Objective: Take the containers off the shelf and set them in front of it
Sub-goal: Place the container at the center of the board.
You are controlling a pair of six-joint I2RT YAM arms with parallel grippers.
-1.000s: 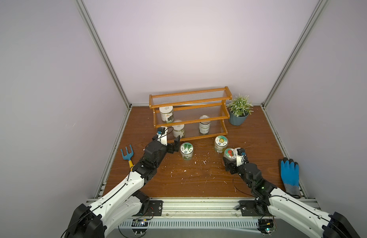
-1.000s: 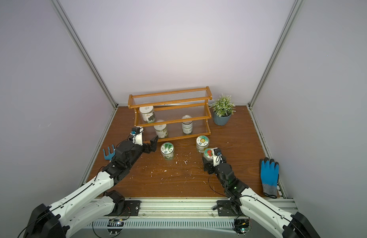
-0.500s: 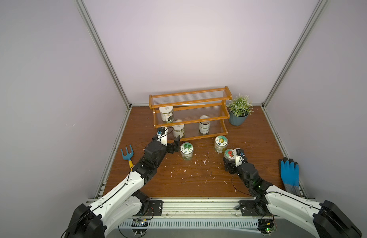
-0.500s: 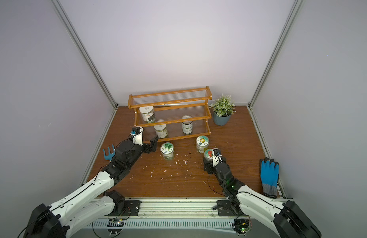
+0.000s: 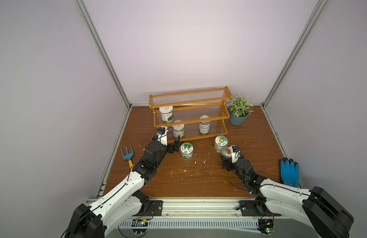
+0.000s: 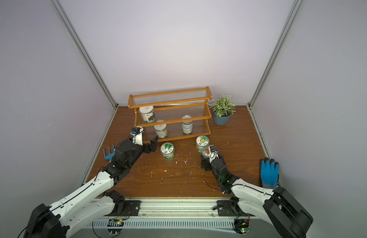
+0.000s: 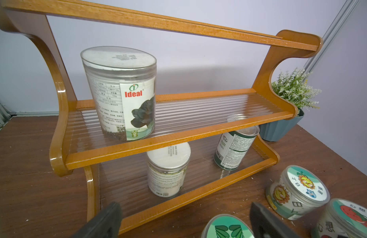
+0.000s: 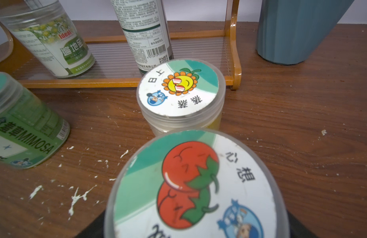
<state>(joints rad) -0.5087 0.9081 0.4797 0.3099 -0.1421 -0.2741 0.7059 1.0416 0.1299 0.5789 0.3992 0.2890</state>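
Roughly upright, red-fruit jar (image 8: 195,185), lid up

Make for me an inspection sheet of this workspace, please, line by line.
Surface: table, brown wood, scratched, white crumbs scattered.
Job's things: shelf holds upper plain jar on middle tier, lower plain jar and can on bottom tier; green trees jar, yellow flower jar stand in front.
Clutter: hand fork, glove, plant pot.
Claws: left claw open, empty, facing shelf; right claw closed around red fruit jar.
Cables: thin black cable loops over the table behind right claw.
Surroundings: plain grey walls, metal rail at the near edge.
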